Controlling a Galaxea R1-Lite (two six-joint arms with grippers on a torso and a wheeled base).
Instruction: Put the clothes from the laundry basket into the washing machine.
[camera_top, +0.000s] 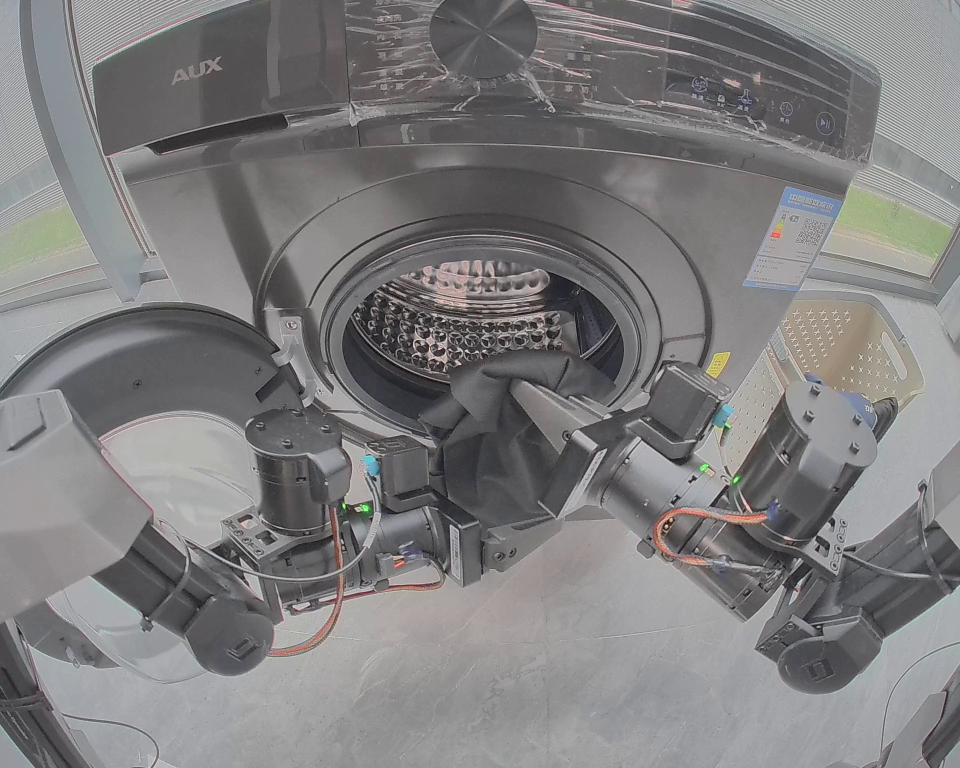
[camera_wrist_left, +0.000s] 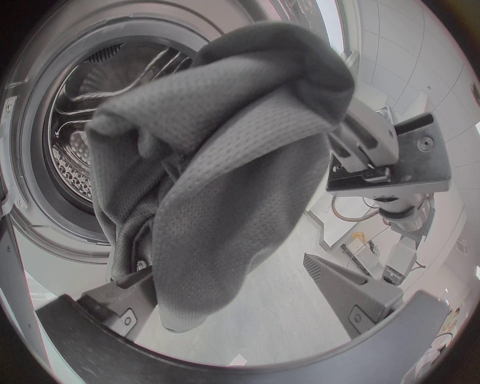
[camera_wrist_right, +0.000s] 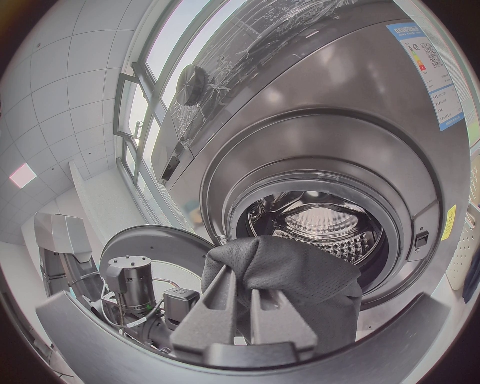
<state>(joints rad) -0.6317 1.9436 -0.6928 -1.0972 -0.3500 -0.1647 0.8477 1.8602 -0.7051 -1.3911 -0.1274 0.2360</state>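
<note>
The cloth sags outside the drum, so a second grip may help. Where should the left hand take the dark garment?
Probably the dark garment by its lower fold, from below: the right hand pinches its top bunch at the drum mouth; the rest droops loose.

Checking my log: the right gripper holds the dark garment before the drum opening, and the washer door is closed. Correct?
No: the washer door is open, swung to the robot's left, as the head view shows. The right gripper does hold the dark garment before the drum opening.

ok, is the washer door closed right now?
No, the door stands swung open beside the opening, with the drum visible inside.
</note>
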